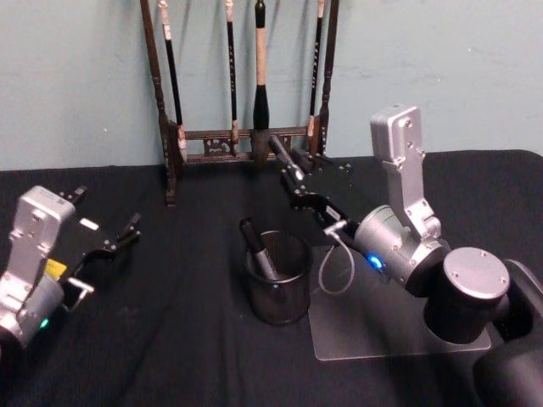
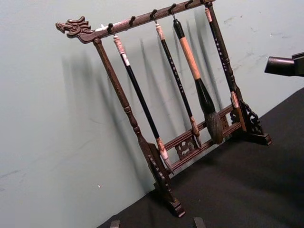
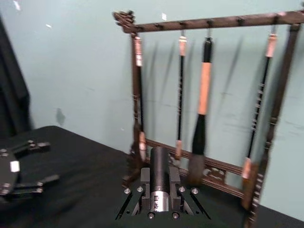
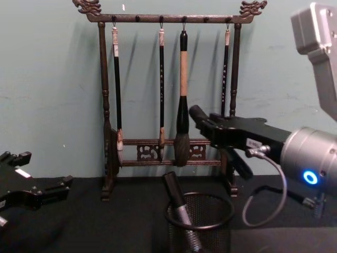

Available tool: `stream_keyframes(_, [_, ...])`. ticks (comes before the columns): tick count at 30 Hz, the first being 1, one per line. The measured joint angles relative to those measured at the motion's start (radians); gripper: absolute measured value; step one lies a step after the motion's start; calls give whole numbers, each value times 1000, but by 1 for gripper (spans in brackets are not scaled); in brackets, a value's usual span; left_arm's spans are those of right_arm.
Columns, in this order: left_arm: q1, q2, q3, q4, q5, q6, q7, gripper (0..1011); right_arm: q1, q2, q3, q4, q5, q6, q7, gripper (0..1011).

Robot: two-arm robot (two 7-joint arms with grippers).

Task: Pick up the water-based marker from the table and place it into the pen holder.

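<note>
Right claw [image 1: 288, 165] is up off the table [image 1: 170, 339], toward the back edge just in front of the brush rack [image 1: 246, 76], clenched on a water-based marker [image 3: 159, 178]. Marker's dark end pokes out forward past the fingers; in the right wrist view it sits gripped between the two jaw blocks, silver band near the base.

Pen holder [image 1: 278, 278] stands near the table's middle, just beside the left edge of a clear plate [image 1: 373, 331] lying flat on the cloth. There's one marker in the holder [image 1: 257, 248], leaning toward the left rim, tip sticking up above it.

Left claw [image 1: 106, 242] is near the left edge of the table, released, fingers spread, nothing in it, well apart from the holder.

Rack has four brushes hanging, against the back wall.
</note>
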Motion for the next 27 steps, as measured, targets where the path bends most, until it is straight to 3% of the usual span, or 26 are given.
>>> stream_keyframes(14, [0, 0, 0, 0, 0, 0, 0, 1001, 22, -1, -57, 25, 49, -14, 26, 238])
stream_keyframes(27, [0, 0, 0, 0, 0, 0, 0, 1001, 25, 12, -76, 27, 75, -14, 22, 238])
